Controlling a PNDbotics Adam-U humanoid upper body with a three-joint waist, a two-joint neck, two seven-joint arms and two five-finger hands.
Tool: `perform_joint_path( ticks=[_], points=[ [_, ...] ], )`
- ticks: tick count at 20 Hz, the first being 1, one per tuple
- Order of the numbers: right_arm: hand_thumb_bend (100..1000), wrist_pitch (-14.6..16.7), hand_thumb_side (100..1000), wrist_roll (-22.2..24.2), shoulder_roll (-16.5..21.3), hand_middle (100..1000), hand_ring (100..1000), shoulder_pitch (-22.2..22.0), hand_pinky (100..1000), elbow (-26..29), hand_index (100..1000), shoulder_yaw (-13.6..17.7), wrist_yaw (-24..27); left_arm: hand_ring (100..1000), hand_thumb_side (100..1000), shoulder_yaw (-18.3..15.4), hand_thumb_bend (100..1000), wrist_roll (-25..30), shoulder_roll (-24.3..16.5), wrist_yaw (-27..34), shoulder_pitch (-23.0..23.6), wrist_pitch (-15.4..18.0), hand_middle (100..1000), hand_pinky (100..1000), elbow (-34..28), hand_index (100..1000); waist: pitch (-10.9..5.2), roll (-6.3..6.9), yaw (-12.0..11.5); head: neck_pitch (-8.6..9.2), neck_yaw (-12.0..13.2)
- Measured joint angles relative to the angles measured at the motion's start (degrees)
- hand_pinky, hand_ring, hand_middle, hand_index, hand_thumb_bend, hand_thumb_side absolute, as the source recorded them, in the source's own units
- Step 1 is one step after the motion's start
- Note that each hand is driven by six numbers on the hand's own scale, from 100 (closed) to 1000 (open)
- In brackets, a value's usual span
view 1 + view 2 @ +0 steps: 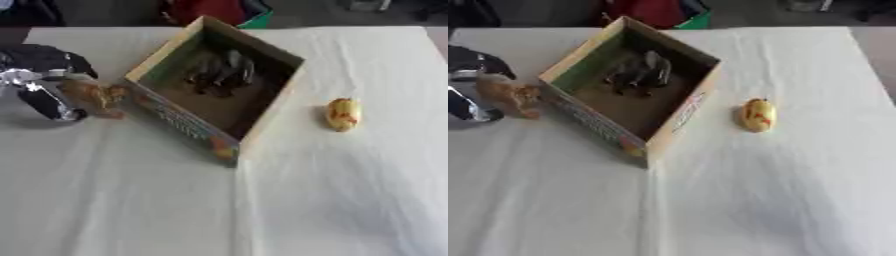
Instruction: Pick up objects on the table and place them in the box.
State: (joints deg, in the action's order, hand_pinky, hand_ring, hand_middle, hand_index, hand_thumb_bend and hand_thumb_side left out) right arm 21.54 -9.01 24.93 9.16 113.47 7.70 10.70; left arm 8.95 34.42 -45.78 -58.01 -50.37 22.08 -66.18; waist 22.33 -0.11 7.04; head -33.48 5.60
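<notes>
A table draped in a white cloth (131,200) fills the view, and the open cardboard box with printed sides (179,122) sits askew toward its far edge, a little left of centre. Inside the box lies a dark, blackish object (220,74) whose shape is hard to make out, so at least one item appears already placed. Just left of the box, near the table's left edge, the robot's black-and-silver left hand (44,82) has its fingers open at a small orange-brown animal-like toy (94,96), which is close beside the box wall but not yet over the opening. To the right of the box, well apart from it, a small yellow rounded toy with red marks (343,114) rests alone on the cloth. By this reckoning the task is partway: one item in, one about to be grasped, one untouched. The right hand does not show.
</notes>
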Motion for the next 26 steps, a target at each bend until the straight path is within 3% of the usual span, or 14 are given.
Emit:
perform_joint_path(
  ticks=[5,8,11,14,26],
  points=[
    [100,0.00,962,0.00,-0.08,562,1000,0.25,701,0.00,820,-0.01,-0.09,803,370,-0.33,181,-1.98,0.98,-0.05,-0.34,-0.59,703,615,1.27,802,0.34,-0.04,0.06,0.41,0.33],
    [100,-0.02,961,-0.01,-0.21,562,1000,0.24,701,0.00,821,0.00,-0.32,741,337,-0.34,102,-3.73,1.21,-0.16,-0.36,-1.04,610,581,1.69,718,0.54,-0.16,0.14,0.60,0.38],
    [100,-0.11,962,-0.04,-0.52,562,1000,0.23,701,0.00,821,0.01,-0.57,701,319,-0.34,100,-5.34,1.48,-0.21,-0.48,-1.60,570,560,2.03,674,0.59,-0.16,0.15,0.78,0.45],
    [100,-0.34,963,-0.12,-0.53,561,1000,0.20,701,0.00,821,0.01,-0.77,608,227,-0.34,100,-6.45,1.69,-0.02,-0.55,-2.14,490,506,2.37,567,0.64,-0.14,0.31,0.81,0.57],
    [100,-0.76,962,-0.38,-0.56,562,1000,0.12,701,0.00,820,0.01,-1.07,430,328,-0.31,100,-9.36,1.97,3.66,-0.57,-5.36,297,353,3.00,308,0.59,-0.02,0.23,0.74,0.23]
  ],
)
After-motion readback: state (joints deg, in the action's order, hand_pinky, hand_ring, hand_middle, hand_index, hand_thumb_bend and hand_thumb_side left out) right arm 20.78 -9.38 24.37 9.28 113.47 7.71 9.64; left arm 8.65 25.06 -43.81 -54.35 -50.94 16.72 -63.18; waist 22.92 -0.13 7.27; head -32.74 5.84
